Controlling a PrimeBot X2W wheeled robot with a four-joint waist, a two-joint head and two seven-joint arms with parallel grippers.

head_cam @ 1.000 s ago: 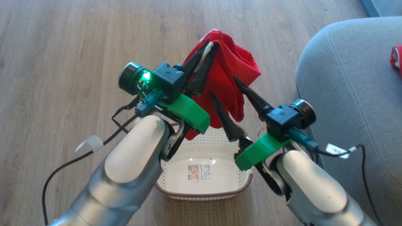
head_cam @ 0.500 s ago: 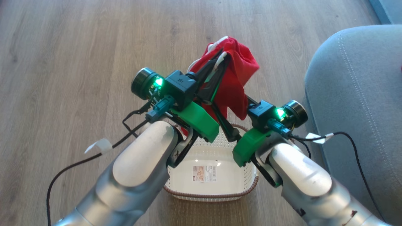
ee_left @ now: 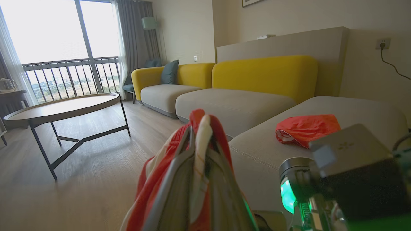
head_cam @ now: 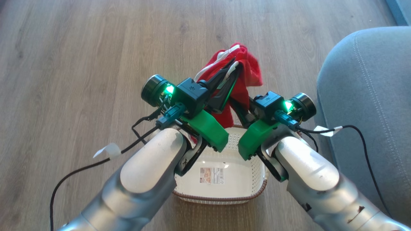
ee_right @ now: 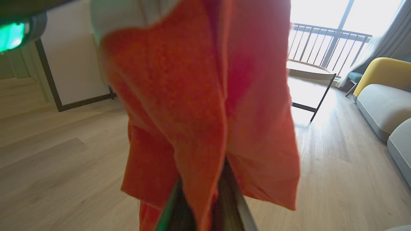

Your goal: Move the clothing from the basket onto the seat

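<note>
Wood floor [head_cam: 64,48] bears the basket [head_cam: 221,200]; grey seat [head_cam: 369,96] beside; clothing [head_cam: 249,64] held above.

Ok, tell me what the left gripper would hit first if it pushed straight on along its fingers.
The left gripper is shut on the clothing. Beyond its tips the left wrist view shows open floor, then probably the grey sofa cushion beside the seat; depth is unclear.

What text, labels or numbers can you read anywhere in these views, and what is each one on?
Sticker on the basket floor: print too small to read.
Left camera housing, right camera housing: small star-like mark each, no letters.
White cable tags: no writing visible.
Nothing can be quoted.
</note>
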